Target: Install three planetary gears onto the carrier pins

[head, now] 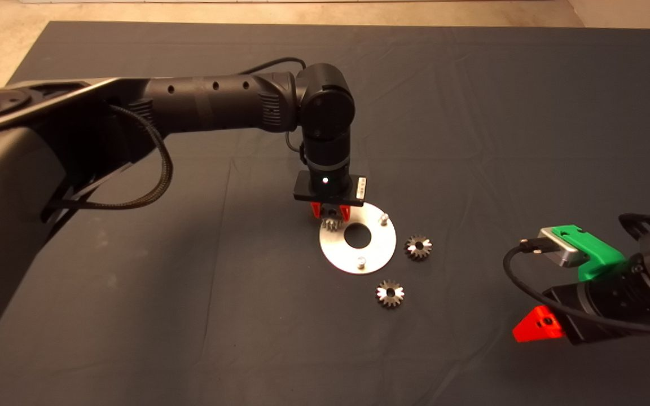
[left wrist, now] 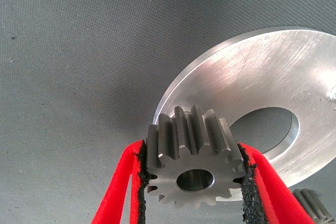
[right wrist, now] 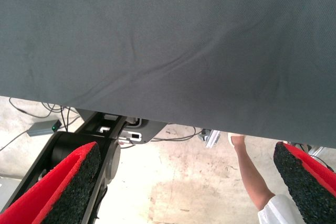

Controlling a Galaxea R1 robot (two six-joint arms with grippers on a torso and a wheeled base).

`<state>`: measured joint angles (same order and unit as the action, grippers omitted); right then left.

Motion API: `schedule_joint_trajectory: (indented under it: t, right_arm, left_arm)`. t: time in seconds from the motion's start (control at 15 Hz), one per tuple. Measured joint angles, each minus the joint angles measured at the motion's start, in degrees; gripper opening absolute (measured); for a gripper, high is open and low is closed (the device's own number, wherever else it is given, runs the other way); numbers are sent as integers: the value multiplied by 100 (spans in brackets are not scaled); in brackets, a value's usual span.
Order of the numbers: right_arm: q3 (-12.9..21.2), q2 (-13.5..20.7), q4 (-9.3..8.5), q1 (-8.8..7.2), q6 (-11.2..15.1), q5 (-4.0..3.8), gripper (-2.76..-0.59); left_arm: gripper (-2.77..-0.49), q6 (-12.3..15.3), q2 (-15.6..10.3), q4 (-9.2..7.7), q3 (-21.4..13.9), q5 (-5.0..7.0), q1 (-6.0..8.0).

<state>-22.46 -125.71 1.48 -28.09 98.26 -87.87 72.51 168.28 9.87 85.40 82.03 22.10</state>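
left wrist view: the left tool pinches a gear by its toothed sides over the disc edge. small, hard steel, probably slippery, so gripping across teeth suits. two gears lie beside the disc; right tool spread, parked.

One gear gripper-held over disc, two beside

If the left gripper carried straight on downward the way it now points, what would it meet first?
Most likely the round silver disc: the left gripper, jaws shut on a gear, hangs over its far-left rim. Depth is unclear, and whether a pin lies beneath is hidden.
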Motion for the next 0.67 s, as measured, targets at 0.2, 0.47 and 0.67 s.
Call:
schedule_joint_trajectory:
  t: [0.2, 0.47, 0.67]
  right_arm:
    - [0, 0, 0, 0, 0, 0, -89]
    - [0, 0, 1, 0, 0, 0, -89]
    - [0, 0, 1, 0, 0, 0, -89]
  left_arm:
    - [-238, 0, 0, -1, 0, 2, 0]
    - [-231, -2, 0, 1, 0, 0, 0]
    - [-222, -5, 0, -1, 0, 0, 0]
